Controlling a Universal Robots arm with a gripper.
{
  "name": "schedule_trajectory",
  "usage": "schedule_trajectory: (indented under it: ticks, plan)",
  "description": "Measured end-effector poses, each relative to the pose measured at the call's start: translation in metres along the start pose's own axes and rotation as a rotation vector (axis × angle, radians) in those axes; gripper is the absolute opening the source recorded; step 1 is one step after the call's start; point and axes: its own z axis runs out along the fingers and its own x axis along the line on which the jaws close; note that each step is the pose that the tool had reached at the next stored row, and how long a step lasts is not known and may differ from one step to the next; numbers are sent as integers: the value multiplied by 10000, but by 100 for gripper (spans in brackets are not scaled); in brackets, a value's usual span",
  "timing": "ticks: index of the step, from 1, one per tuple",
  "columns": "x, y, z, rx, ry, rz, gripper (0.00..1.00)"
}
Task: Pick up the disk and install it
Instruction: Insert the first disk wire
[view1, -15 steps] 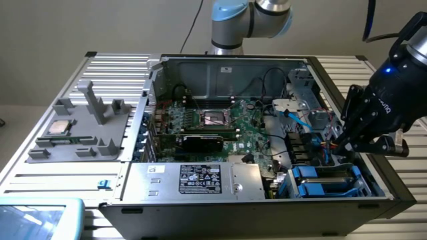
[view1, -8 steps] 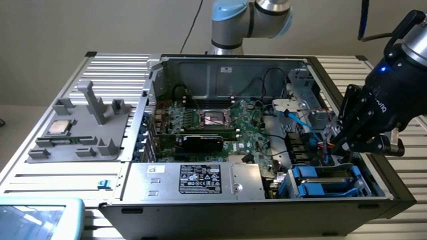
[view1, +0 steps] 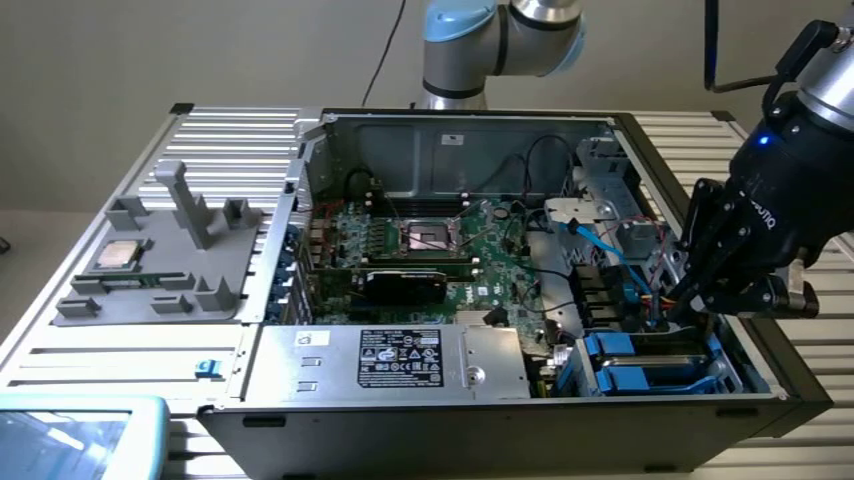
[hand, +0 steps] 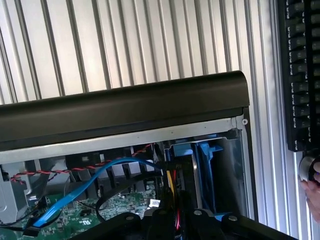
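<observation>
**Claw low over the drive bay of the open computer case**

The computer case (view1: 467, 425) lies open on a slatted metal table (view1: 107, 355). The gripper (view1: 694, 300) reaches down inside the case's wall on the exterior view's right, at the drive bay (view1: 667, 350) in the corner nearest the camera. The claw is shut; whether it holds something thin cannot be told. The disk (view1: 621, 347) lies in that bay in its blue bracket, just beside the gripper and next to a second blue-bracketed unit (view1: 647, 380); whether the two touch cannot be told. In the wrist view the gripper (hand: 175, 222) points at a black plug and its cables, left of a blue bracket (hand: 202, 160), with a blue cable (hand: 95, 175) running alongside.

Outside the case, on the exterior view's left, a grey tray (view1: 200, 290) carries a square silver chip (view1: 118, 255). A person's hand (hand: 312, 190) rests on the table beyond the case's wall.
</observation>
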Motion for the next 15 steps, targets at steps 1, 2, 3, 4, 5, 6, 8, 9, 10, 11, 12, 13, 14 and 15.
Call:
schedule_trajectory:
  ticks: [1, 2, 3, 4, 5, 6, 8, 9, 10, 11, 12, 13, 14, 15]
  plan:
    - [0, 0, 0, 0, 0, 0, 16]
    - [-1, -2, 0, 0, -3, 1, 16]
    - [-1, -5, 1, -1, -3, 13, 16]
    - [-1, -9, 1, -1, -9, 42, 16]
    - [-1, -10, 2, -1, -18, 75, 16]
    - [-2, -11, 2, -2, -34, 110, 16]
    - [-2, -13, 1, -7, -78, 182, 16]
    - [-2, -13, 1, -14, -119, 210, 16]
    - [-2, -13, 1, -21, -165, 235, 16]
    - [-3, -13, 1, -29, -215, 262, 16]
    - [-3, -13, 2, -36, -261, 296, 16]
    - [-4, -13, 2, -42, -303, 336, 16]
    - [-4, -13, 2, -47, -343, 378, 16]
    - [-5, -13, 1, -53, -387, 422, 16]
